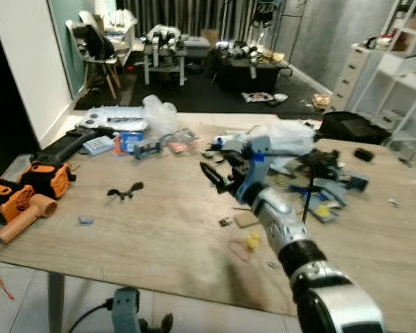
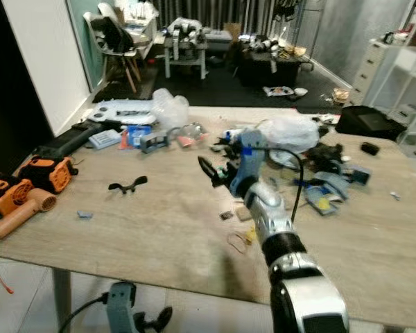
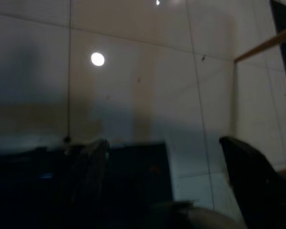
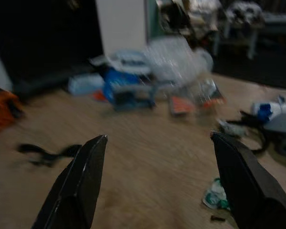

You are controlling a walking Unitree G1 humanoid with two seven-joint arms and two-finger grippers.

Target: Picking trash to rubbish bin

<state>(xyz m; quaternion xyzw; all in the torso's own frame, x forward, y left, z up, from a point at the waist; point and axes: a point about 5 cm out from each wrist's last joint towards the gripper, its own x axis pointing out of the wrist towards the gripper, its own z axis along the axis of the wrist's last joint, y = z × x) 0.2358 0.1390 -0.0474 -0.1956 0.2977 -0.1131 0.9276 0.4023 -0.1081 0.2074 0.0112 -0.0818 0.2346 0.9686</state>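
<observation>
so this looks like the reach-out step, nothing picked yet. the right pincer is stretched out over the middle of the light wooden surface, its two long black fingers spread wide with nothing between them. it's hovering above bare wood, pointing toward the far left clutter.

trash-wise there's plenty to choose from: a crumpled clear plastic wrapper at the far edge, a bigger white plastic bag just behind the arm, a small flat brown cardboard scrap and a tiny yellow crumpled bit lying near the forearm. in the right wrist view a little green and white crumpled wrapper sits on the wood close to one finger. i can't tell which one it's actually going for. no rubbish bin anywhere i can make out.

the left pincer hangs down by the tiled floor, fingers apart, idle.

next move, my guess: settle on one piece, come down over it so a finger lands on each side, then squeeze. flat scraps will be fiddly against the wood; the puffy plastic should be easier.
</observation>
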